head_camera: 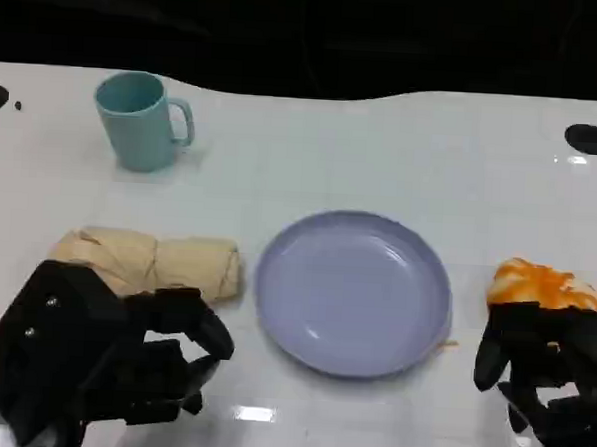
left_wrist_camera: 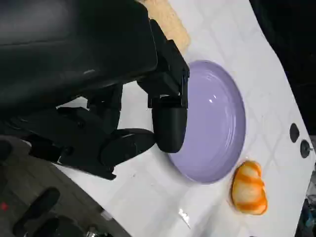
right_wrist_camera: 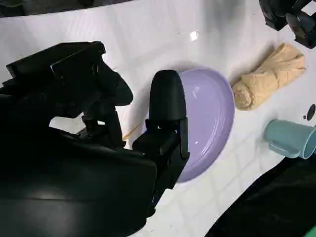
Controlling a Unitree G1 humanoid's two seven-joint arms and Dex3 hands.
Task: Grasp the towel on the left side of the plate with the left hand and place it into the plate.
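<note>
Fingers (head_camera: 198, 323) of the left hand (head_camera: 101, 358) are nearly closed and lightly curled, holding nothing; they hover just at the near edge of the rolled beige cloth towel (head_camera: 151, 263), which lies on the white table (head_camera: 383, 148) at about 9 o'clock from the round lavender plastic plate (head_camera: 353, 289), its right end nearly touching the rim. The right hand (head_camera: 551, 372) hovers at the plate's 3 o'clock, its fingers apart and curled loosely downward on nothing, right beside an orange-and-white lump (head_camera: 544, 286) that I cannot identify. A light-blue handled cup (head_camera: 139, 120) stands at roughly 11 o'clock from the plate, well apart from the towel.

The step in hand looks like the reach before the grasp. To do it well, the left hand should probably move toward 12 o'clock until its fingers straddle the middle of the roll, then close across the narrow width so the bundle lifts whole rather than unrolling. The lift should clear the plate's raised rim before travelling toward 3 o'clock, and release should come over the plate's centre.

The towel's near left edge is hidden behind the left hand in the head view, so whether any finger already touches the cloth cannot be told. In the left wrist view the hand's shell covers most of the towel, leaving a beige corner visible.
</note>
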